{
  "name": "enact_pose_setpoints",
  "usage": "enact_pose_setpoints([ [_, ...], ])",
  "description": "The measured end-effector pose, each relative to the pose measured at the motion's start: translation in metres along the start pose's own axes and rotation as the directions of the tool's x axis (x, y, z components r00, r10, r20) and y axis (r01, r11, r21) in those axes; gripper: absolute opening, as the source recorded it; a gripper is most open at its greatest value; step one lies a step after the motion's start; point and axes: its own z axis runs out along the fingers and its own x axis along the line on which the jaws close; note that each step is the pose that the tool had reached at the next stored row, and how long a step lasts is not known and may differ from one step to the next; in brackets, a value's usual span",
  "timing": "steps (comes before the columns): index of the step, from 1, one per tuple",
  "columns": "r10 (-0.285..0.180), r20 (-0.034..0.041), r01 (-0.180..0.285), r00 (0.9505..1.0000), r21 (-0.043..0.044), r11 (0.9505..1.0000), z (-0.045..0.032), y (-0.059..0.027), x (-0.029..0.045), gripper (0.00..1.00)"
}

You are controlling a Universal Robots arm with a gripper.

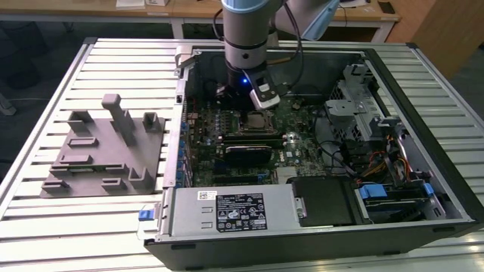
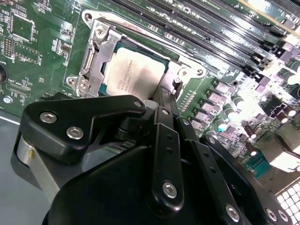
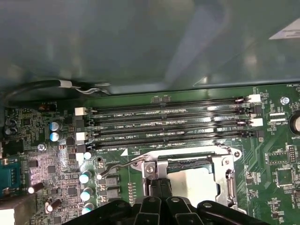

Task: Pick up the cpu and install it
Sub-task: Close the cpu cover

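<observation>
cpu (image 1: 258, 120): lodged flat in the metal-framed socket (image 2: 101, 51) just above centre of the exterior view, seemingly already installed; gripper (image 2: 172, 91) poised at the socket's edge, fingers (image 2: 164, 101) closed together on nothing, judged so set for pressing rather than grasping.

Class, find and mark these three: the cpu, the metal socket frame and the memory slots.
cpu (image 2: 136, 75): second wrist view, middle of its silvery top.
socket frame (image 2: 104, 47): second wrist view, its metal side plate.
memory slots (image 3: 178, 126): first wrist view, middle of the black rows.
</observation>
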Motion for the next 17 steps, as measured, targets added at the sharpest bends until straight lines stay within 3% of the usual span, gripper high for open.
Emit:
enact_pose_setpoints([
  [17, 0.0, -0.0007, 0.0, 1.0, -0.0003, 1.0, 0.0007, 0.0004, -0.0144, 0.11],
])
